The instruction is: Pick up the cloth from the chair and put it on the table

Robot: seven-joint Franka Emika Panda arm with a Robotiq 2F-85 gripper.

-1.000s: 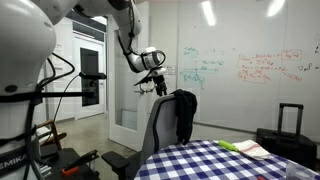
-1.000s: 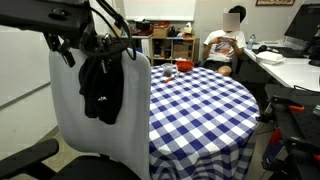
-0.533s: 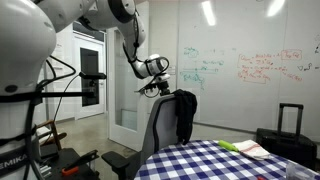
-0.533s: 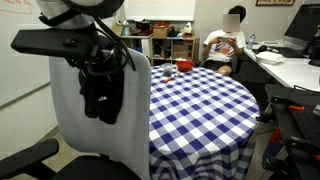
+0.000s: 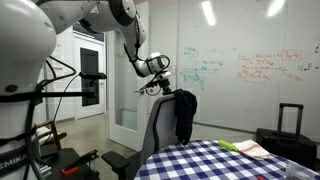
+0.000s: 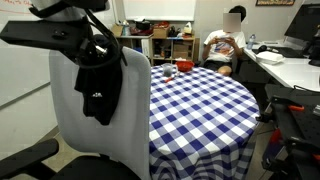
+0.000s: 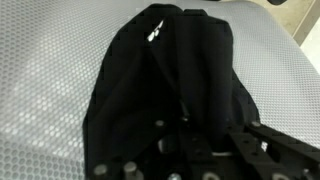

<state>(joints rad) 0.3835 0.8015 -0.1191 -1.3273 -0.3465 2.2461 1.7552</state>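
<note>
A black cloth [image 6: 100, 90] hangs over the top of the grey mesh chair back [image 6: 70, 120]; it also shows as a dark strip [image 5: 185, 115] on the chair [image 5: 160, 130]. My gripper [image 6: 97, 52] sits at the chair's top edge, its fingers pinched into the bunched upper part of the cloth. In the wrist view the cloth [image 7: 165, 70] fills the middle over the mesh [image 7: 50, 80], and the gripper [image 7: 200, 140] is shut on its folds. The blue-checked table [image 6: 195, 100] stands right beside the chair, seen also at the lower right [image 5: 215, 160].
A red object [image 6: 168, 70] sits on the table's far side, and green and white items [image 5: 240, 147] lie on it. A seated person [image 6: 225, 45] is behind the table. A desk [image 6: 290, 65] and a black suitcase [image 5: 285, 130] stand further off.
The gripper came down onto the top of the chair back and closed on the cloth. The cloth's upper part is now gathered.
</note>
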